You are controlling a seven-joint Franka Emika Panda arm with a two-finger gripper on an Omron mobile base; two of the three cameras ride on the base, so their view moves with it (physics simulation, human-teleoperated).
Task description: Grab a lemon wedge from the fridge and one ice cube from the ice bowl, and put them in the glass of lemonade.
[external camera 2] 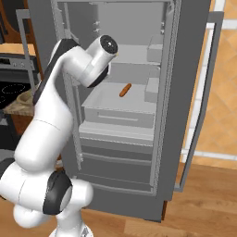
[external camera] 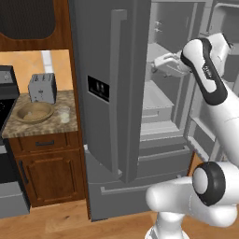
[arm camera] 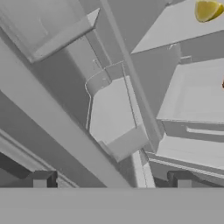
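Reaching into the open fridge (external camera 2: 139,28), the gripper (arm camera: 113,178) is seen fingers apart, empty — lemon wedge (arm camera: 207,10) shelved beyond.

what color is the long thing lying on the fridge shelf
Orange-brown, clearest in the right base view.

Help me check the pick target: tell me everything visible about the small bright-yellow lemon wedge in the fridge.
The small bright-yellow lemon wedge shows in the hand view at the top right corner, cut off by the frame edge. It is a rounded crescent, brighter yellow on its upper part and darker olive-yellow along its lower edge. It lies on a pale grey fridge shelf. Nothing else touches it, and the gripper is well short of it.
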